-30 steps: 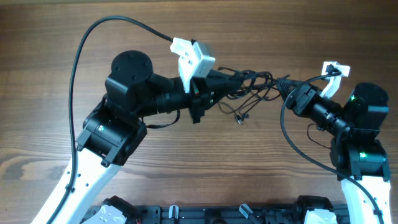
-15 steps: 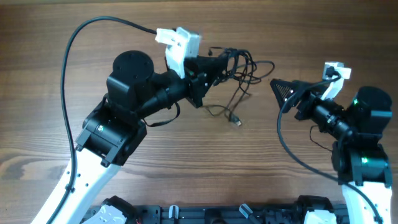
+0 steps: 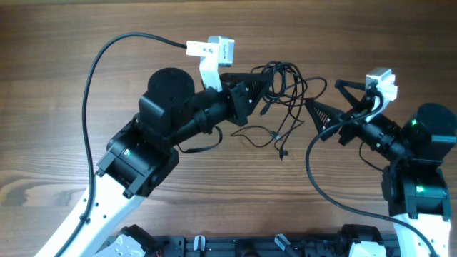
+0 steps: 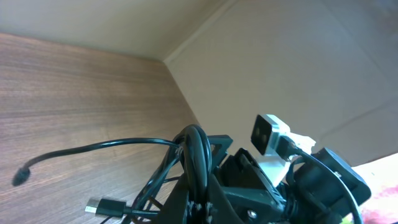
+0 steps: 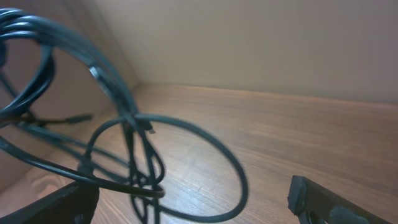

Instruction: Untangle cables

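The cables are a bunch of thin black cords hanging high above the wooden table, with loose ends trailing down to small plugs. My left gripper is shut on the left side of the bunch. In the left wrist view the cords run pinched between its fingers, and a flat plug hangs at the lower left. My right gripper stands open just right of the bunch. In the right wrist view, loops of cable hang in front of its spread fingers, none of them gripped.
A thick black arm cable arcs from the left arm's white wrist camera over the table's left side. Another loops below the right arm. A black rail runs along the near edge.
My right gripper has opened, let go of the cables and risen a little. My left gripper swung the bunch up and left, then back toward the right.
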